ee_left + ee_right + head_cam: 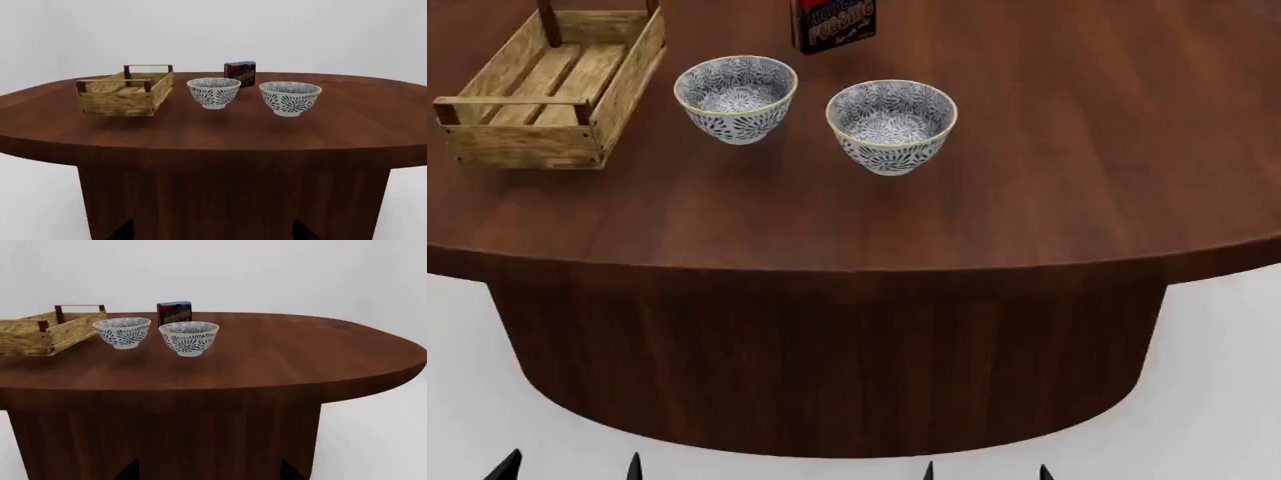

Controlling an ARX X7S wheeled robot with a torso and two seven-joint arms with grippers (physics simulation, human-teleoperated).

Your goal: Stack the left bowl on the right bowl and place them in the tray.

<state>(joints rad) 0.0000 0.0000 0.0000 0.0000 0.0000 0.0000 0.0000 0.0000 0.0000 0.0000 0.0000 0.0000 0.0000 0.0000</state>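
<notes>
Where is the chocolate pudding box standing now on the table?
In the head view the pudding box stands upright at the far side of the table, behind the gap between the left bowl and the right bowl, right of the tray.

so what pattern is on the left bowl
Dark blue leaf-like print on white, pale yellowish rim on the left bowl; left wrist view.

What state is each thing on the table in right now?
Left bowl: upright, empty, on the table, not stacked.
Right bowl: upright, empty, apart from the left bowl.
Tray: empty, on the table beside the left bowl.
Pudding box: standing upright behind the bowls.
Grippers: only dark tips at the head view's lower edge; state unclear.
</notes>
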